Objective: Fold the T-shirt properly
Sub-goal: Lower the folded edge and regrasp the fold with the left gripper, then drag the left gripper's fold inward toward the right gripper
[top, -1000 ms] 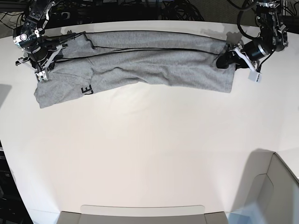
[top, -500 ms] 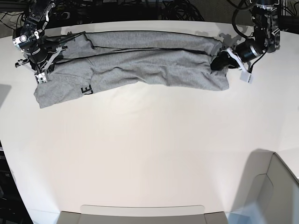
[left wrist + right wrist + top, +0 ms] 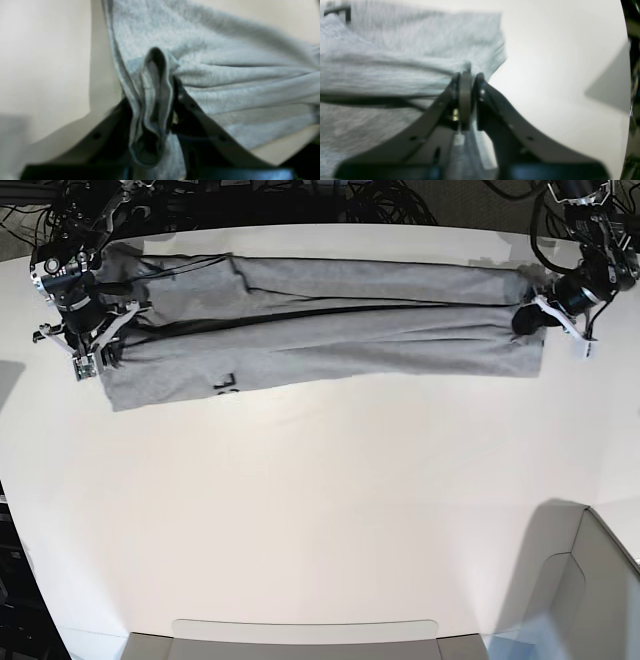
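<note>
Pinching a thick bunch of grey cloth, the left gripper (image 3: 152,105) has its dark fingers (image 3: 192,110) pressed against either side of a gathered fold of the T-shirt (image 3: 225,82); the fold stands up between them in the left wrist view. Base view: this gripper (image 3: 528,316) sits at the shirt's end on the view's right, cloth drawn taut from it.

Right gripper (image 3: 467,80): fingers (image 3: 482,92) set narrow, a thin edge of the T-shirt (image 3: 395,70) between them; picture blurred, so cannot tell whether they grip it or merely flank it. Base view puts this gripper (image 3: 92,345) at the shirt's other end, view's left.

T-shirt (image 3: 320,325) lies stretched in a long, narrow band across the far part of the white table (image 3: 320,510), folded lengthwise, with a dark crease line running along it. A scrap of black lettering (image 3: 226,387) shows near the lower edge, left of centre. Dark cables (image 3: 380,200) beyond the table's far edge.
</note>
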Controlling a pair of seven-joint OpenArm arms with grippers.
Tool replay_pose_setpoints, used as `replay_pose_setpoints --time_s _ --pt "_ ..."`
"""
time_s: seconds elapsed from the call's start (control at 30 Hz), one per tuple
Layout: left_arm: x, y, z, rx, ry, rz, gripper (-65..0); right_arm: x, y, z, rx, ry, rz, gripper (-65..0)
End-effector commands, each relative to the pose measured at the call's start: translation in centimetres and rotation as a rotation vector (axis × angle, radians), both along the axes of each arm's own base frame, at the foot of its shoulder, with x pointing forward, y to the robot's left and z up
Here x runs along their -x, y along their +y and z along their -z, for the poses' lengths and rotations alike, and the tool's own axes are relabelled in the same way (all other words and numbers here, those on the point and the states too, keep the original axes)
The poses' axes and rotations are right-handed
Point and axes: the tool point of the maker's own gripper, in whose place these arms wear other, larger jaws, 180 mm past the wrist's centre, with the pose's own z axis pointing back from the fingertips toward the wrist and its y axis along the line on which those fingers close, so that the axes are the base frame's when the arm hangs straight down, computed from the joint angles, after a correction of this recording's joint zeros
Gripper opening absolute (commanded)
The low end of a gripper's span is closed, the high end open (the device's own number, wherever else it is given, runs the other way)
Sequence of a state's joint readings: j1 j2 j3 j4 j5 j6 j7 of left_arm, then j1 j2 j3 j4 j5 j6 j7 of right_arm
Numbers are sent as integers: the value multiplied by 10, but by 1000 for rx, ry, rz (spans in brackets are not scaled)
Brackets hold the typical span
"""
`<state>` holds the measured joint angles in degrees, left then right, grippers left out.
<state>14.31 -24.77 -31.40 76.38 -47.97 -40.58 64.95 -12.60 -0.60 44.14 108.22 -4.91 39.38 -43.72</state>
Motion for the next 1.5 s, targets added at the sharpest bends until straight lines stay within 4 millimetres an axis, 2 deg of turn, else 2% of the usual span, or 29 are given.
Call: replay_pose_setpoints --time_s 0.0,0.07,0.17,0.27,0.4,0.53,0.6,0.73,0.97,1.17,1.27,1.47 --pt "1 8 -9 -59 16 27 -650 -5 -2 -10 24 -28 -16 -529" --pt "-5 7 -24 -95 -8 60 -650 -5 -1 -10 19 -31 -13 -482" --pt "-4 5 -36 -113 -21 53 -650 -8 2 -15 10 -53 -5 -433" --pt "-8 -2 -51 -124 -36 11 -650 -7 4 -13 1 -50 -2 -415" --pt "-14 -30 -82 -127 -93 -45 -650 -8 4 -13 0 -52 -2 -415" --pt "-17 -54 -100 -85 -120 -99 -650 -9 6 -14 -1 -53 -8 -415" --pt "-17 -65 -99 -52 -125 -121 -650 -9 6 -14 -1 -53 -8 -415" --pt "-21 -101 -91 11 -103 -48 -650 -9 6 -14 -1 -53 -8 -415" --pt "-25 -184 -85 206 -15 -10 -650 -13 7 -15 -1 -60 -10 -415" --pt "-35 -246 -94 337 12 42 -650 -13 5 -16 2 -60 -7 -415" --pt "-41 -263 -99 366 13 57 -650 -13 6 -15 1 -60 -7 -415" --pt "-40 -277 -93 393 49 51 -650 -12 4 -15 3 -59 -2 -415"
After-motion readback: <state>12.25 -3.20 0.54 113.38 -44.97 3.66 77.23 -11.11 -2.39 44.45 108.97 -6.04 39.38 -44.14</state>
